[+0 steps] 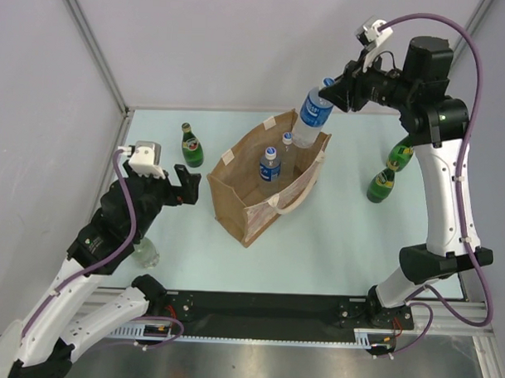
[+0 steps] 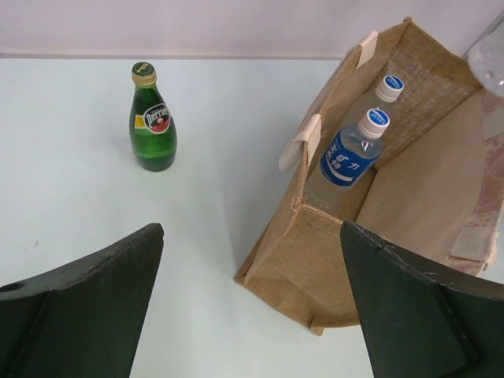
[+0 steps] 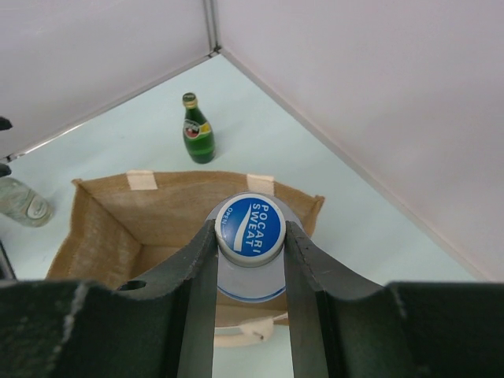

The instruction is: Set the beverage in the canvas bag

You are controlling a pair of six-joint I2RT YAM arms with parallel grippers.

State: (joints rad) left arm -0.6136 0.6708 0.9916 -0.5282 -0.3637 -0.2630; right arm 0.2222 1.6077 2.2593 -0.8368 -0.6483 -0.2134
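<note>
Right gripper (image 1: 337,88) is clamped near the cap of a clear plastic bottle with a blue label (image 1: 314,115), tilted over the upper-right rim of the boxy, coarse-woven tan canvas bag (image 1: 253,214) mid-frame. Left gripper (image 1: 186,187) gapes wide, centre-left.

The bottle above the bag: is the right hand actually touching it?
Touching. In the right wrist view, both fingers of the right hand press against the bottle from either side.

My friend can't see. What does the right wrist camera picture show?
The right gripper holds a Pocari Sweat bottle by its top over the open canvas bag. Behind the bag, a green bottle stands on the table.
</note>
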